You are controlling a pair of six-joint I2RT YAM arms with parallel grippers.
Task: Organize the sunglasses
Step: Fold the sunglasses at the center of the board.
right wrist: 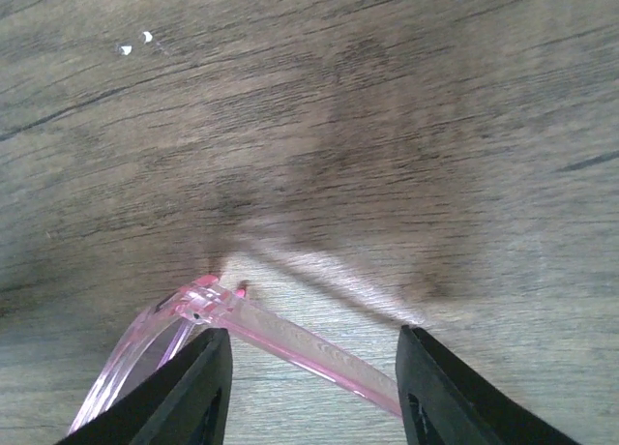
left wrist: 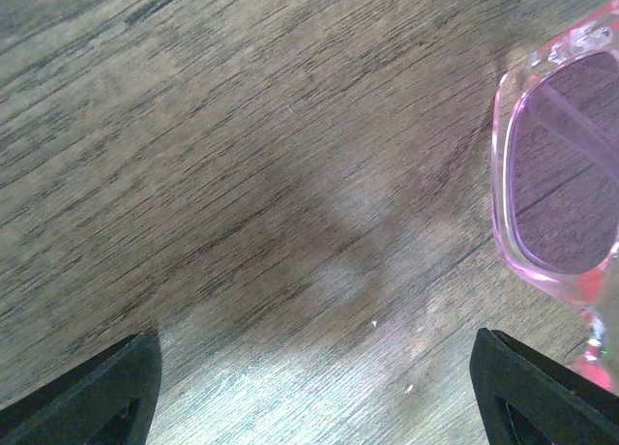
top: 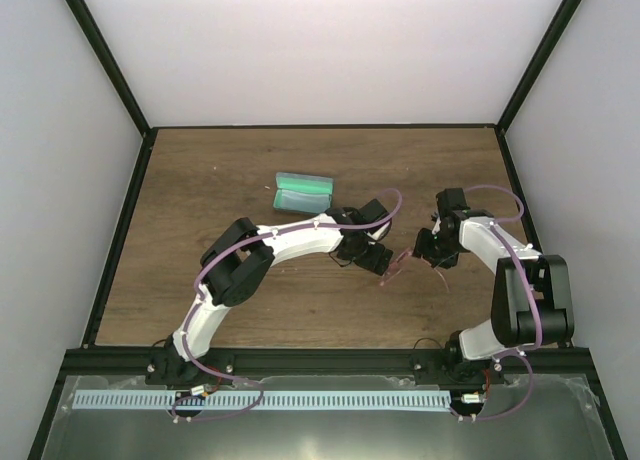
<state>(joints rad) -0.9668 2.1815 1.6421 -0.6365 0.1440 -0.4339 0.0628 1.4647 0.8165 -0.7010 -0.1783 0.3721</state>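
Near the middle of the table [top: 200, 180], the sunglasses [top: 397, 264] are found between the two grippers, well apart from the open case [top: 303, 191] farther back. The left gripper [left wrist: 314, 387] is held wide open low over the wood, with one pink-framed lens [left wrist: 566, 164] beside one of its fingers [left wrist: 542, 387] and nothing between them. The right gripper [right wrist: 314, 387] is set with its jaws half apart astride a temple arm [right wrist: 309, 348] of the sunglasses, next to the hinge [right wrist: 208, 300], and whether that arm is actually pinched cannot be told.
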